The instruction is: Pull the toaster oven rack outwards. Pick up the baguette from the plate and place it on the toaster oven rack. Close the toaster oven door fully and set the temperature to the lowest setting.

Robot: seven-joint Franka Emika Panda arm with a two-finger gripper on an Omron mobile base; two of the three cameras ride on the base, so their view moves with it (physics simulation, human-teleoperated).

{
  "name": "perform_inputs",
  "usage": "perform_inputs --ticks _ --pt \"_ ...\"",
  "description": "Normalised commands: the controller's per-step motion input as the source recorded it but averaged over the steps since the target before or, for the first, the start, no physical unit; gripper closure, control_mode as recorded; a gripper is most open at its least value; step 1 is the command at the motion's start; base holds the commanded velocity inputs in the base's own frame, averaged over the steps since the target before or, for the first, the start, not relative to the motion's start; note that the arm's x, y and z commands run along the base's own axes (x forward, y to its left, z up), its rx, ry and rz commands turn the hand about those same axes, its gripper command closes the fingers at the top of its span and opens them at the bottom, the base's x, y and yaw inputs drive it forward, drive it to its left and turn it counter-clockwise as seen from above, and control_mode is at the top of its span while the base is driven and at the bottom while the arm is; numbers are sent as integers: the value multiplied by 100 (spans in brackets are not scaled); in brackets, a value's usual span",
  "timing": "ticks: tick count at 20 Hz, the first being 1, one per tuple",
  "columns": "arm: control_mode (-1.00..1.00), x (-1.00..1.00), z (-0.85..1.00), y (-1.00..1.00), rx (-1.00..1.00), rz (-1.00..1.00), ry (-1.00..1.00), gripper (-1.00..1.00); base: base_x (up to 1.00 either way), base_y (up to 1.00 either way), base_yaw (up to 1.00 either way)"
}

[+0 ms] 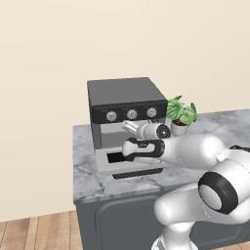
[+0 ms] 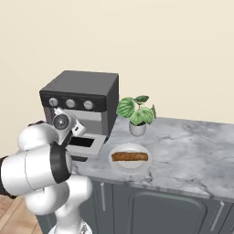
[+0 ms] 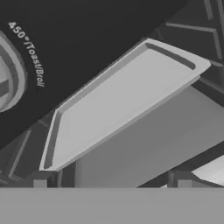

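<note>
Gripper [image 3: 112,181] jaws apart before the toaster oven rack [image 3: 118,103]; straddle its front lip squarely, then pull straight outwards.

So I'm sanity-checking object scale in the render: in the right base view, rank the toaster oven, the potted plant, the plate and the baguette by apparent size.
1. toaster oven
2. potted plant and plate: look about alike, and the plate is nearer the camera, so unranked
3. baguette

My left base view looks forward and down from behind the arm at the toaster oven [image 1: 126,113]. My right one sees that same oven from the other side. My hand view sits very near its rack [image 3: 122,98].
</note>
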Motion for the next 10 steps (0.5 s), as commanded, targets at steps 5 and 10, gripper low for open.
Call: perform_inputs --ticks 5,10 --pt "-100 3 -28 0 0 0 0 -100 0 0 0" --pt "-100 10 -6 0 0 0 0 -100 0 0 0"
